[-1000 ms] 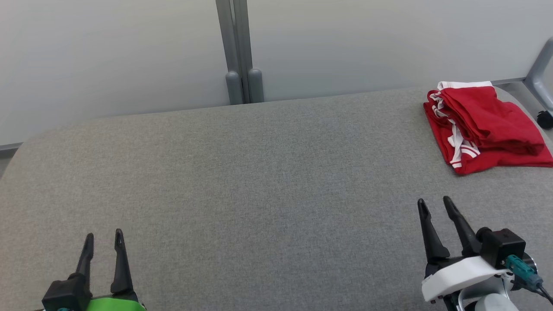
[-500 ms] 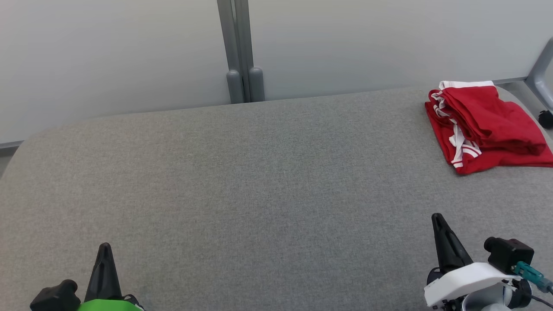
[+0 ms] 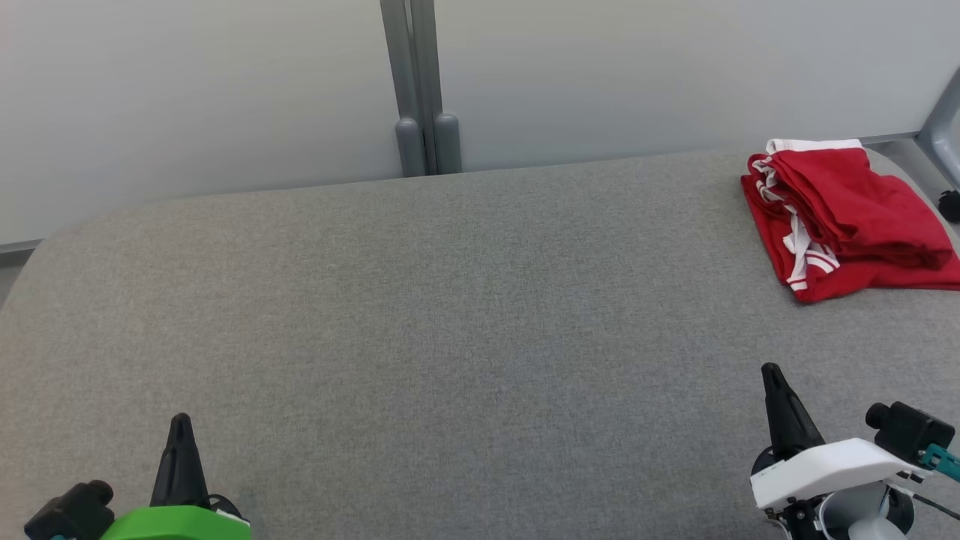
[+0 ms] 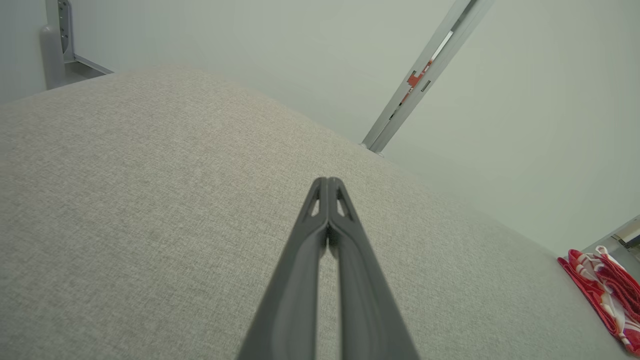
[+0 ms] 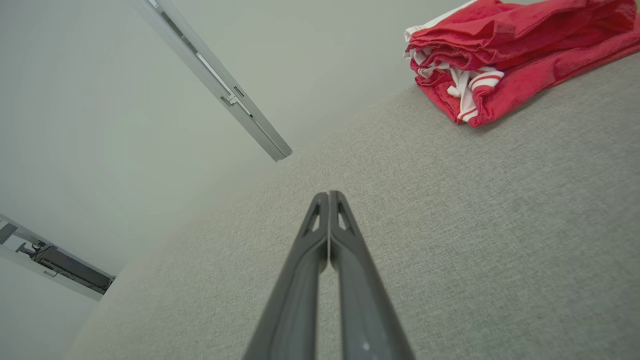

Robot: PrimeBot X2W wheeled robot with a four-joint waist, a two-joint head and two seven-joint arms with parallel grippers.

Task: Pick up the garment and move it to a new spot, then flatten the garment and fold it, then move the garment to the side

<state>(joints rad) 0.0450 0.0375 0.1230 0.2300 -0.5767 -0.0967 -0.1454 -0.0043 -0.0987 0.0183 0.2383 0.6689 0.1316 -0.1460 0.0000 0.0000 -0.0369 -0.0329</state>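
Note:
The garment point(image 3: 847, 217) is red with white stripes and lies folded in a bundle at the far right of the grey padded table point(image 3: 450, 315). It also appears in the right wrist view point(image 5: 505, 55) at the top right and in the left wrist view point(image 4: 607, 290) at the right edge. My left gripper point(image 3: 180, 424) is at the lower left, shut with nothing in it, its tips together point(image 4: 327, 181). My right gripper point(image 3: 771, 373) is at the lower right, well in front of the garment, shut and holding nothing, its tips touching point(image 5: 328, 195).
A pale wall with a grey vertical post point(image 3: 416, 82) runs behind the table. A grey metal frame piece point(image 3: 941, 127) stands at the far right beside the garment. The table's corners are rounded.
Both grippers went from open to shut and drew back toward the bottom edge. The whole head picture shifted slightly. The garment has stayed where it was.

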